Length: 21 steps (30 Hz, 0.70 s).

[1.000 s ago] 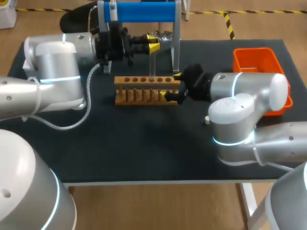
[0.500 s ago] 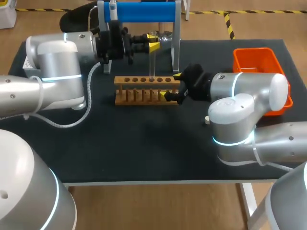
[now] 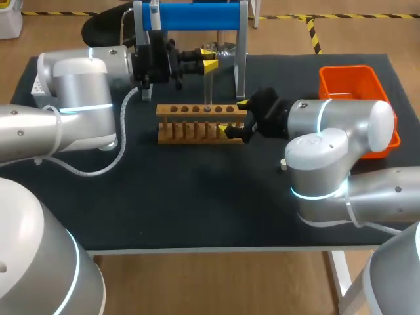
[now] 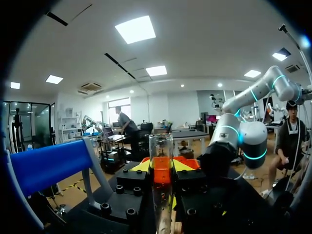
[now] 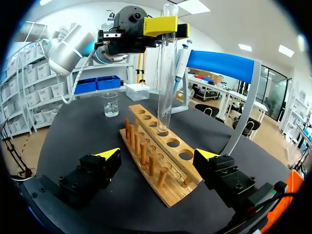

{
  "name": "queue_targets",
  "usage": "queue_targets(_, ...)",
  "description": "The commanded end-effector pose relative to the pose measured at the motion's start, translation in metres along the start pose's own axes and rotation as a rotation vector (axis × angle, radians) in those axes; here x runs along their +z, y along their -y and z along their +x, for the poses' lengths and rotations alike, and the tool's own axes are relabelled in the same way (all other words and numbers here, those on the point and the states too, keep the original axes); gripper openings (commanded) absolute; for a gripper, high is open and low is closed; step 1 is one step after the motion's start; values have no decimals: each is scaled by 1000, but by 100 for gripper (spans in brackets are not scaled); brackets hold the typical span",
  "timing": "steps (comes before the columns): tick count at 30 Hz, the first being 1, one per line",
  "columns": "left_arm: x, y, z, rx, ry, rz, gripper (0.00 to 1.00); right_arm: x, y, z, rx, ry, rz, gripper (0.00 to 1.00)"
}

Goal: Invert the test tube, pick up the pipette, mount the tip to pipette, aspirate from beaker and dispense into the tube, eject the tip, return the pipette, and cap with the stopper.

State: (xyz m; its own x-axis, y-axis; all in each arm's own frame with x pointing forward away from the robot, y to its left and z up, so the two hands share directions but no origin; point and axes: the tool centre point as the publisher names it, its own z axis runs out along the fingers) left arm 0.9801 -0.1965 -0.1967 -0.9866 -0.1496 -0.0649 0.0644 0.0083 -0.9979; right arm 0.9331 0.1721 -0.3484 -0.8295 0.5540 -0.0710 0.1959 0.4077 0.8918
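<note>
A clear glass test tube (image 3: 207, 88) stands upright with its lower end in a hole of the wooden rack (image 3: 190, 125). My left gripper (image 3: 209, 61) is shut on the tube's upper part, seen between its yellow fingers (image 4: 141, 165) as the tube (image 4: 161, 151). My right gripper (image 3: 233, 116) stands open astride the rack's right end, one tip on each side of the rack (image 5: 156, 161) without touching it. The tube (image 5: 165, 68) rises ahead of it. The pipette (image 5: 181, 61) hangs on the blue stand (image 3: 197, 16). A beaker (image 5: 110, 104) sits beyond the rack.
An orange bin (image 3: 354, 82) sits at the table's right edge behind my right arm. A small white stopper (image 3: 283, 164) lies on the mat by my right arm. A white box (image 5: 137, 91) sits near the beaker. The stand's posts (image 3: 241, 59) rise close behind the rack.
The left arm's body has shifted slightly; its gripper and the tube have moved down slightly. The right arm has not moved.
</note>
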Motion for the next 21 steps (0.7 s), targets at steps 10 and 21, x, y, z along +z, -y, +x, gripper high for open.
queue_targets(10,3,-9,-5,-7,-10,-2,0,-1,1,0,0,1,-2,100)
queue_targets(21,2,-15,-4,-6,-1,-7,0,-1,1,0,0,1,-2,100)
